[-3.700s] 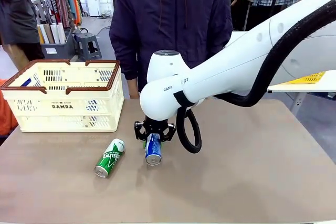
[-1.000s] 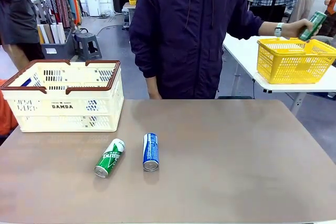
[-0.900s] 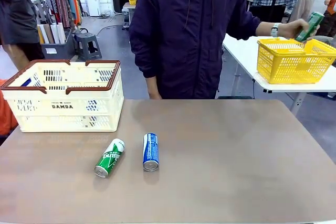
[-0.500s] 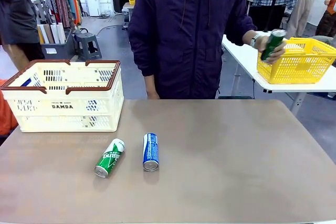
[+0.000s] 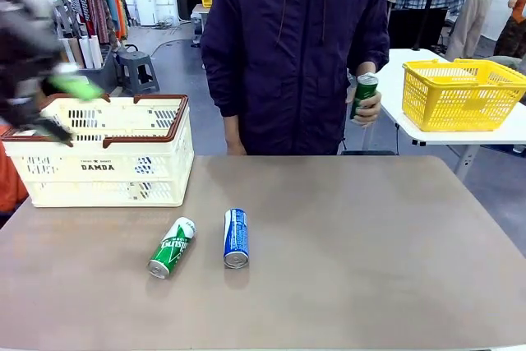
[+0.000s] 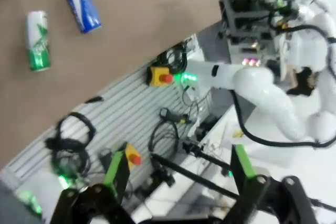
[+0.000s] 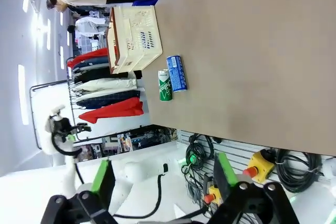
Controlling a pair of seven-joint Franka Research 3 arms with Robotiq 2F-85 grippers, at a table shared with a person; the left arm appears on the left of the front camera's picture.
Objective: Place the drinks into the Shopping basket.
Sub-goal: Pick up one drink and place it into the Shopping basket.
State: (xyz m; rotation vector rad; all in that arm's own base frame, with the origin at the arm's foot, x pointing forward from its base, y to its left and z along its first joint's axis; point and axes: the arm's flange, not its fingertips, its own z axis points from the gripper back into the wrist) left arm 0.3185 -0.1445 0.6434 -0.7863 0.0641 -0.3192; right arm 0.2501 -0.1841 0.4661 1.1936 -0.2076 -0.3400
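Note:
Two drinks lie on their sides on the brown table: a green can [image 5: 172, 247] and, just right of it, a blue can [image 5: 236, 237]. The cream Shopping basket [image 5: 103, 172] with its brown rim stands at the far left. My left gripper [image 5: 59, 106], blurred, hangs open above the basket's left end. Its wrist view has the green can [image 6: 38, 40] and blue can [image 6: 84, 14] far off beyond the open left gripper [image 6: 178, 174]. My right gripper [image 7: 163, 179] is open and empty, far from the blue can [image 7: 176, 73], green can [image 7: 165, 85] and basket [image 7: 134, 38]. The person's hand holds another green can [image 5: 363, 94] upright beyond the table's far edge.
A yellow mesh basket [image 5: 460, 92] stands on a white side table at the right. The person [image 5: 296, 55] stands at the far edge, in the middle. The table's right half [image 5: 386, 244] is bare.
The person has lifted a green can from the yellow basket and swung it in toward the body. My left gripper has come into the front view above the cream basket. Both lying cans stay put.

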